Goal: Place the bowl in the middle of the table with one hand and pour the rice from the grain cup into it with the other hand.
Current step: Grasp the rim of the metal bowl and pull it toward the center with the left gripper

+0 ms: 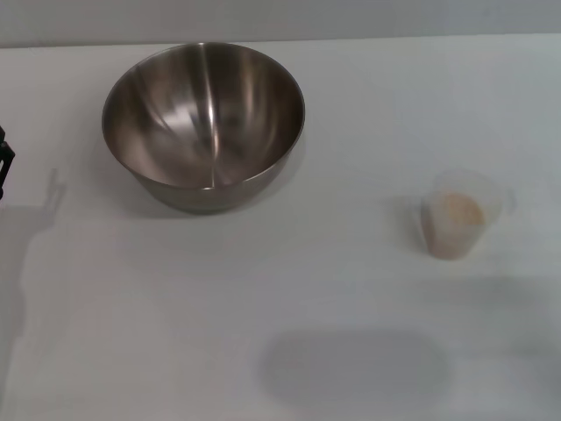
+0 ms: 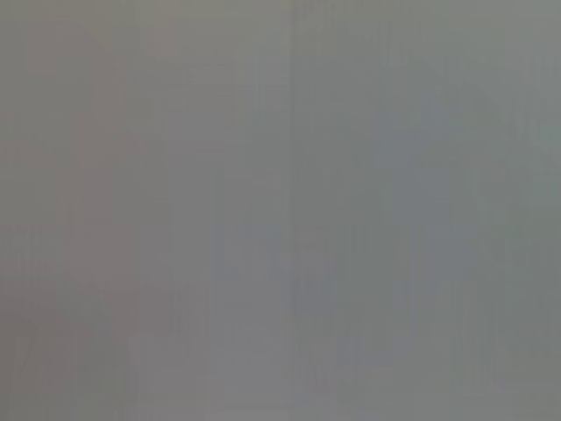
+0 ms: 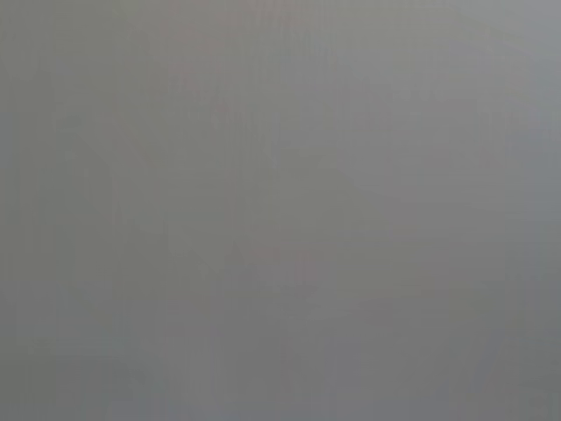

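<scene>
The shiny steel bowl [image 1: 203,123] stands upright at the back left of the white table [image 1: 175,298], and nothing lies inside it. Over on the right is the small translucent grain cup [image 1: 459,214], upright, with pale rice [image 1: 458,212] in it. A dark sliver of my left gripper [image 1: 3,167] pokes in at the left edge, well clear of the bowl. The right gripper does not appear in the head view. Both wrist views show only a plain grey surface.
The table's far edge runs along the top of the head view against a grey wall [image 1: 280,17]. Soft shadows fall on the tabletop at the left and near the front middle.
</scene>
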Robot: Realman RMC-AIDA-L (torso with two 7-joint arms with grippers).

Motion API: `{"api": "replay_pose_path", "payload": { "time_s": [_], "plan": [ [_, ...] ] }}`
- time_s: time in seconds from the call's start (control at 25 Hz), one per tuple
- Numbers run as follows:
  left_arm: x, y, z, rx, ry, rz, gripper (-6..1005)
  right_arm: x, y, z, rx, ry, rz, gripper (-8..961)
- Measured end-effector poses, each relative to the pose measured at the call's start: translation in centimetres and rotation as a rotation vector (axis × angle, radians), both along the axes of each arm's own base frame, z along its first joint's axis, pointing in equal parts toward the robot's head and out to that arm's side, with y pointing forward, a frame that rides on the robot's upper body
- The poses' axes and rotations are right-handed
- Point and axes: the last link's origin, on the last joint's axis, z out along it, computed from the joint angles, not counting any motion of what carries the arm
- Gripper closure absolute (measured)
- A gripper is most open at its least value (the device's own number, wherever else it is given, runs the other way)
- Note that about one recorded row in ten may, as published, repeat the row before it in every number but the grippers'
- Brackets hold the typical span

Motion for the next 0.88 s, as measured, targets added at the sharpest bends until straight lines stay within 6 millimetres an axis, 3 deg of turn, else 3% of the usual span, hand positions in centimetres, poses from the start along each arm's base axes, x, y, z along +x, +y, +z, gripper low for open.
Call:
{"api": "replay_pose_path", "payload": {
  "time_s": [0.44,0.64,0.8,0.88],
  "plan": [
    [0.8,0.7,0.0,-0.003,-0.011,-0.028,174,0.0,0.0,0.0,0.002,0.0,0.002,126],
    [3.1,2.4,-0.4,-0.014,0.012,-0.078,174,0.0,-0.1,0.0,0.002,0.0,0.001,127],
    [6.7,6.0,0.0,-0.105,0.042,-0.103,175,0.0,-0.1,0.0,0.003,0.0,0.001,127],
    [7.3,6.6,0.1,-0.143,0.048,-0.103,175,0.0,-0.2,0.0,0.003,0.0,-0.002,126]
  ]
}}
